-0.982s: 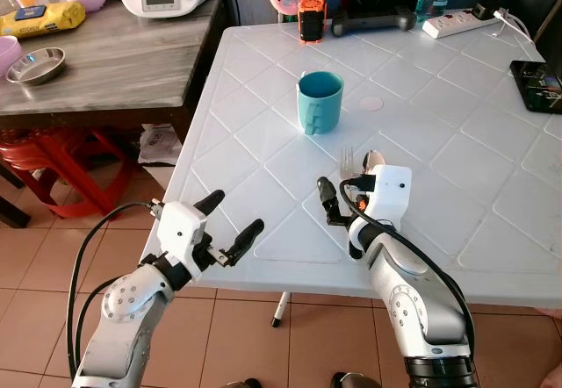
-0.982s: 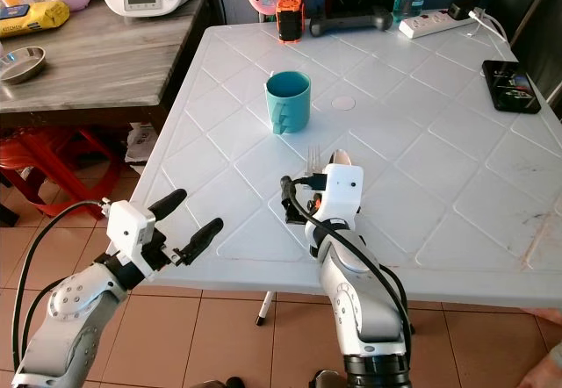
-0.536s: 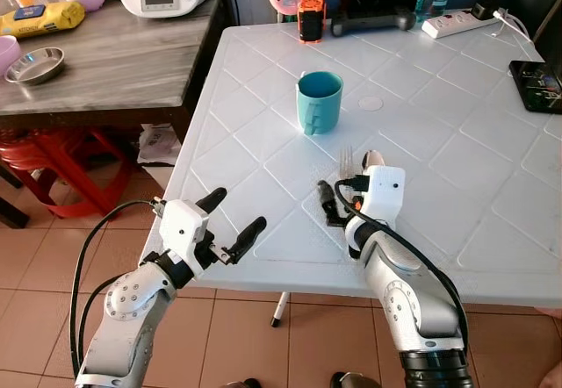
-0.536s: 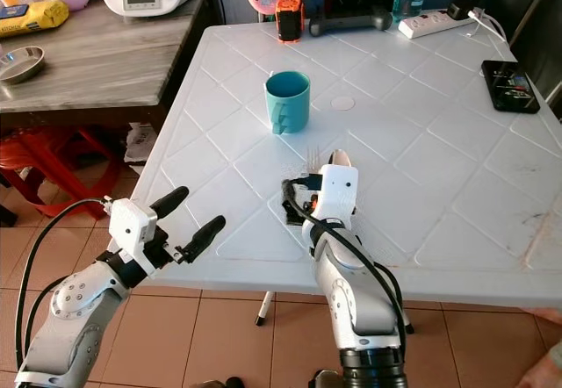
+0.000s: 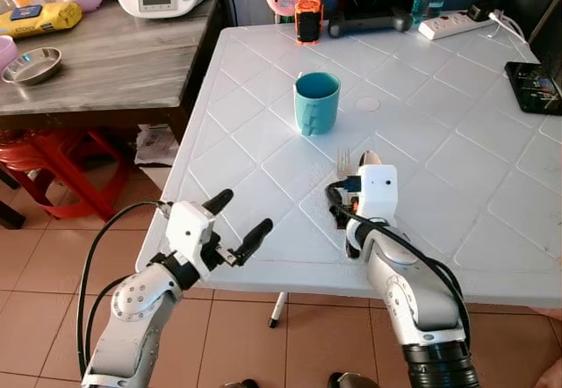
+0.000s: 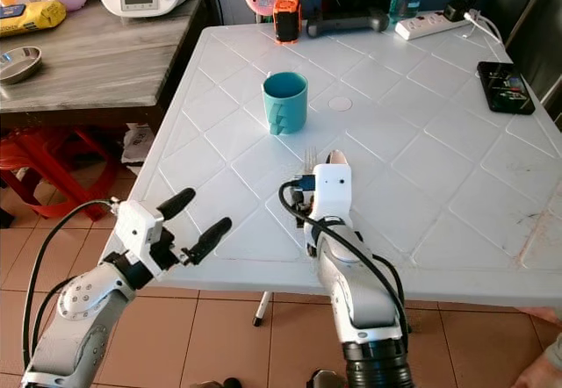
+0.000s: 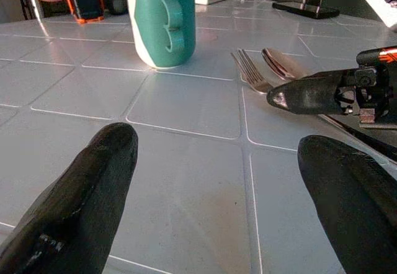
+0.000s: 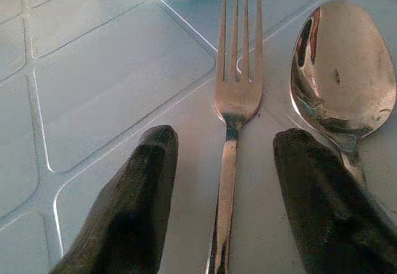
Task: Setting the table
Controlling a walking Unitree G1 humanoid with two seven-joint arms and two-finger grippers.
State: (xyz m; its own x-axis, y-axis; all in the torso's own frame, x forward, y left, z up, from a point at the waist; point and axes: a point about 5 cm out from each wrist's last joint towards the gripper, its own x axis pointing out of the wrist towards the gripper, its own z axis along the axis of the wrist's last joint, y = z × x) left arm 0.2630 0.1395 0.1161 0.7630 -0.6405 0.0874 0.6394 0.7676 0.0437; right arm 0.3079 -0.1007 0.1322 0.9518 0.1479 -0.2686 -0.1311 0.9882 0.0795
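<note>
1. White plastic bench [image 5: 439, 133] with a diamond-grid top carries a teal ceramic mug [image 5: 317, 102], which stands upright with its handle turned toward the near edge.
2. At five o'clock from the mug lie a silver metal fork [image 8: 231, 122] and a silver metal spoon [image 8: 343, 82], side by side and flat on the bench, tines and bowl pointing toward the mug; the fork is the one nearer the mug.
3. Right tool [image 8: 226, 193] sits low over the cutlery, its two black fingers [image 8: 130, 212] spread apart, one on each side of the fork handle; the far finger lies over the spoon's handle. Whether the fingers touch the fork cannot be told.
4. Against the frame of a second ago, the right tool has sunk slightly and turned a little over the fork and spoon: its white wrist housing [image 5: 376, 193] covers the near parts of both, much as before.
5. Left tool [image 5: 237, 234] hangs at the bench's near edge, at seven o'clock from the mug, fingers wide apart and holding nothing; it has shifted only slightly.
6. Mug, fork and spoon lie where they lay before.
</note>
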